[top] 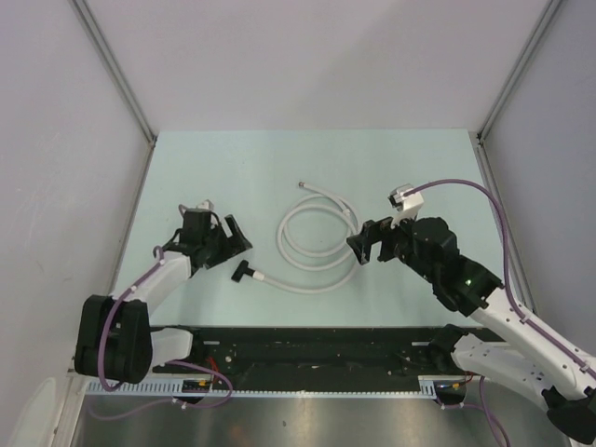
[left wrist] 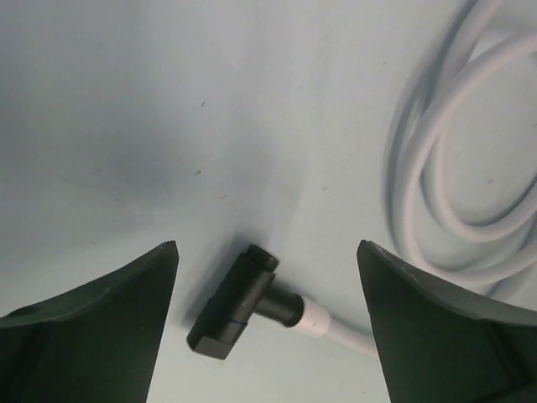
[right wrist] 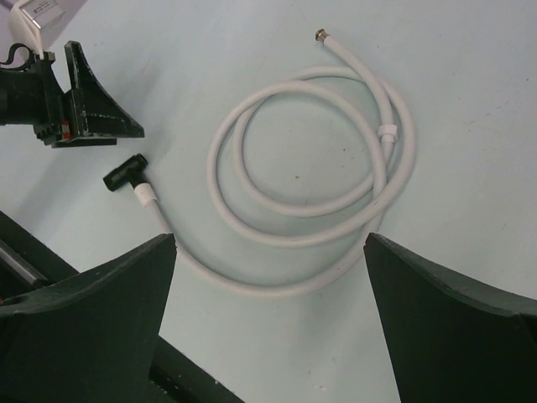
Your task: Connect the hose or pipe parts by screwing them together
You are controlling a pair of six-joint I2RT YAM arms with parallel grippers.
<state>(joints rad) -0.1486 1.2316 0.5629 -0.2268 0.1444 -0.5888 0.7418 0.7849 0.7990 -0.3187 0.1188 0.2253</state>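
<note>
A white hose (top: 317,244) lies coiled in loose loops in the middle of the pale green table. One end carries a black T-shaped fitting (top: 247,272) with a white collar; the other end (top: 301,184) has a small metal tip and lies free at the back. My left gripper (left wrist: 267,248) is open just above the black fitting (left wrist: 235,306), which lies on the table between the fingers without touching them. My right gripper (right wrist: 268,239) is open over the near side of the coil (right wrist: 278,292), holding nothing. The right wrist view also shows the fitting (right wrist: 124,172) and the free end (right wrist: 322,34).
Grey walls close in the table on the left, right and back. A black rail (top: 307,349) runs along the near edge between the arm bases. A purple cable (top: 484,200) arcs above the right arm. A white collar (right wrist: 388,133) sits partway along the hose.
</note>
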